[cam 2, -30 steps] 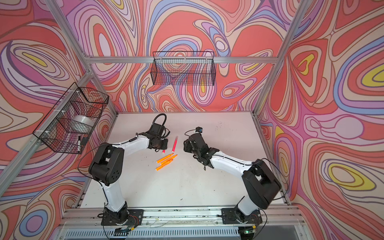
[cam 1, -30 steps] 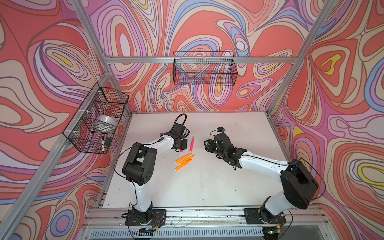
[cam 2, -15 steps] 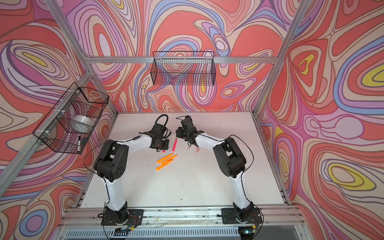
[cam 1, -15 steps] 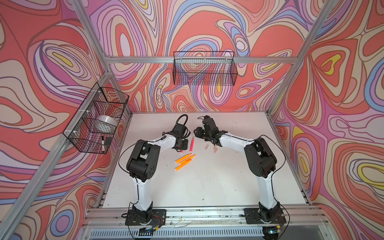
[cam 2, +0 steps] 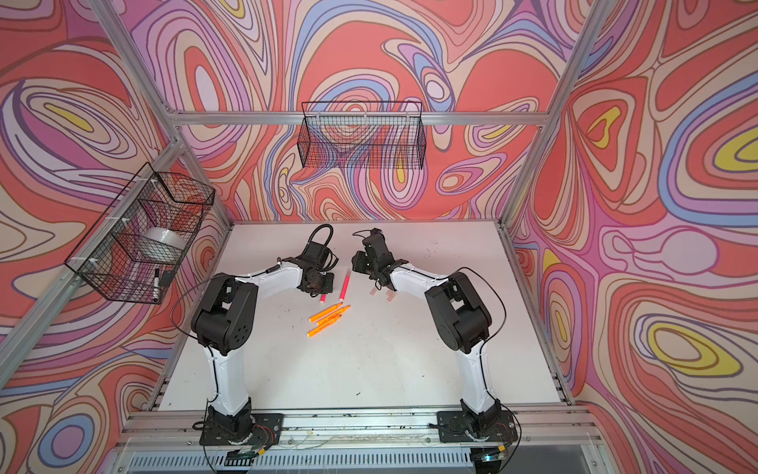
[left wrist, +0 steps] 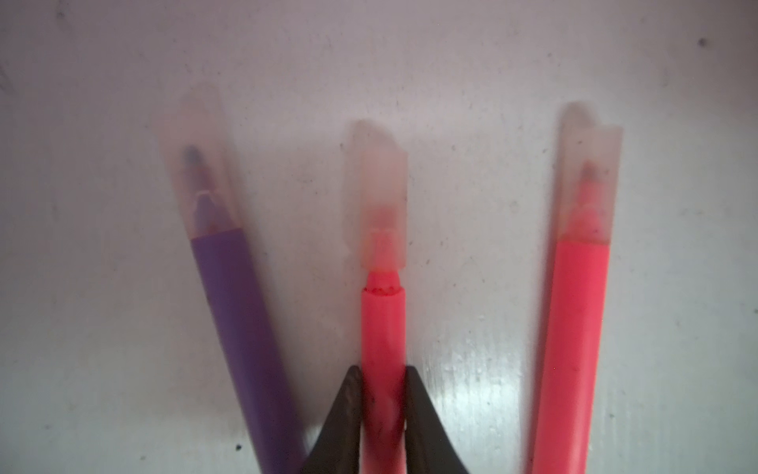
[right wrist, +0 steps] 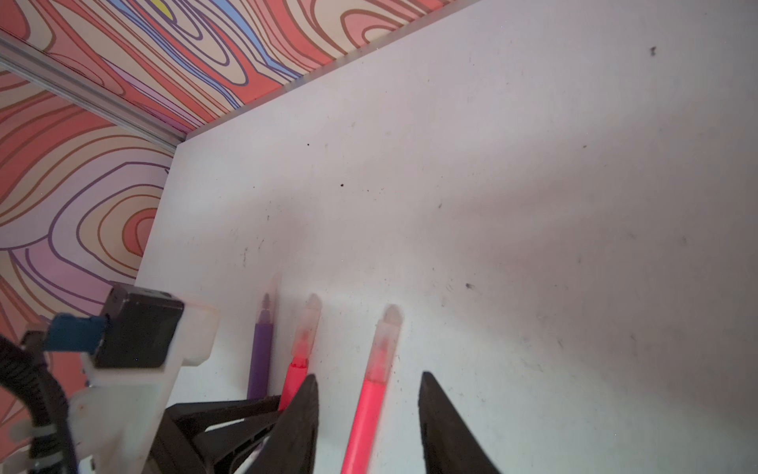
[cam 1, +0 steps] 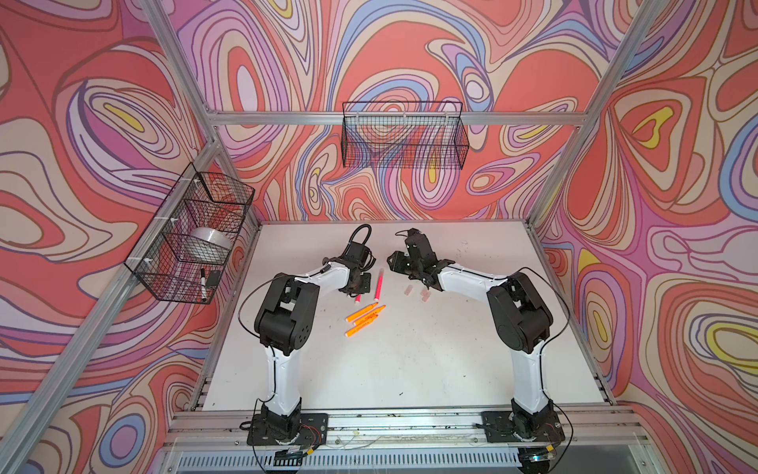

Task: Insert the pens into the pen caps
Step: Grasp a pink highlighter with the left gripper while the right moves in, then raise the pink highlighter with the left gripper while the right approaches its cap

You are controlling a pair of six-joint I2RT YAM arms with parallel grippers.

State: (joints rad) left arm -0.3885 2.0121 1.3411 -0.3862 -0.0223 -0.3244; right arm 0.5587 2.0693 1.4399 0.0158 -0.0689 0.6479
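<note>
In the left wrist view my left gripper (left wrist: 382, 369) is shut on a pink-red pen (left wrist: 383, 324) lying on the table. Its clear cap (left wrist: 379, 197) sits only partly on, with the pen's neck showing. A capped purple pen (left wrist: 234, 307) and a second capped pink-red pen (left wrist: 574, 328) lie on either side of it. My right gripper (right wrist: 368, 375) hangs open over that second pen (right wrist: 369, 410), its fingers apart from it. Three orange pens (cam 1: 366, 316) lie uncapped in the middle of the table. Loose pen caps (cam 1: 407, 291) lie under the right arm.
Both grippers (cam 1: 357, 283) (cam 1: 393, 262) work close together at the back middle of the white table (cam 1: 410, 369). A wire basket (cam 1: 404, 135) hangs on the back wall. Another basket (cam 1: 192, 242) on the left wall holds a tape roll and a black-capped marker.
The right arm has swung from the table's middle right to the back, beside the left gripper. The left gripper has closed on the pink-red pen.
</note>
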